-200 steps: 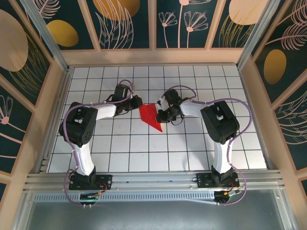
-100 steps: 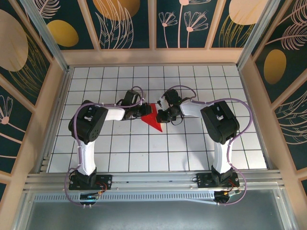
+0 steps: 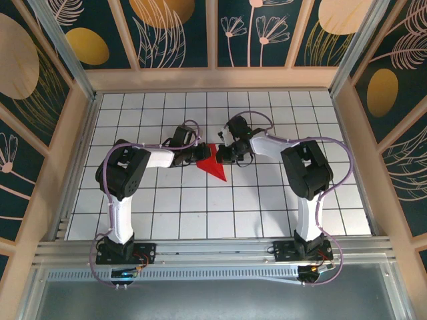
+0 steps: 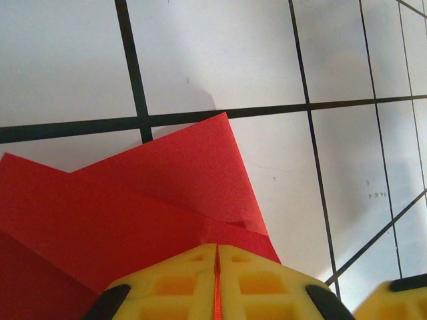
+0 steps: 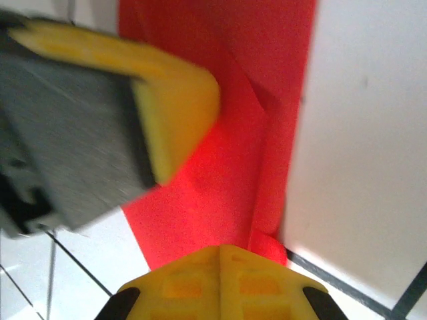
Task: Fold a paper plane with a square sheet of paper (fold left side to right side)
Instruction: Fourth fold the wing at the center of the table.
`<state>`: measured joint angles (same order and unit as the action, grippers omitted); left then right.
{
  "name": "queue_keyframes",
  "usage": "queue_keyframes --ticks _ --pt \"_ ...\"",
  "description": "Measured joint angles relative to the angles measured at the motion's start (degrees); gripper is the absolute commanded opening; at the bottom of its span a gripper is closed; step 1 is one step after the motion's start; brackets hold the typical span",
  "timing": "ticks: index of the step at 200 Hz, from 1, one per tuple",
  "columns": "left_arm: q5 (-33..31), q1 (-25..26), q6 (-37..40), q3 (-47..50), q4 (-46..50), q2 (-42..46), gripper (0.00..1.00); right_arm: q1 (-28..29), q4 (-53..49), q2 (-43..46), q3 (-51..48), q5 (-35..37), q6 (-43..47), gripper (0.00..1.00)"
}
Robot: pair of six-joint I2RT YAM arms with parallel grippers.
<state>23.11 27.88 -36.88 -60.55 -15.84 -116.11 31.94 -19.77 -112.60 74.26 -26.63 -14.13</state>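
The left gripper (image 4: 217,257) is pinched shut on an edge of the square sheet of paper (image 4: 133,200), with a red sliver showing between its yellow pads. The right gripper (image 5: 220,260) is pressed together, tips at the sheet's opposite side. The creased, pointed sheet lies mid-table (image 3: 267,200) between both grippers.

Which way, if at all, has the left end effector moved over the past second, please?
Yes. Against the grid table, the left end effector has shifted right, toward the centre, and is shut on the left edge of the red sheet of paper.
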Motion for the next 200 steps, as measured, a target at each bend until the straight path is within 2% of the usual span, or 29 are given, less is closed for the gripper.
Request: queue_keyframes --ticks 40,90,200 --pt "-0.1 0.0 0.0 0.0 0.0 0.0 0.09 0.0 0.5 2.6 0.3 -3.5 -1.4 0.00" --pt "-0.2 0.0 -0.2 0.0 0.0 0.0 0.09 0.0 4.9 3.8 -8.9 -8.5 -6.4 0.00" --pt "-0.2 0.0 -0.2 0.0 0.0 0.0 0.08 0.0 9.8 1.0 -8.5 -9.2 -9.0 0.00"
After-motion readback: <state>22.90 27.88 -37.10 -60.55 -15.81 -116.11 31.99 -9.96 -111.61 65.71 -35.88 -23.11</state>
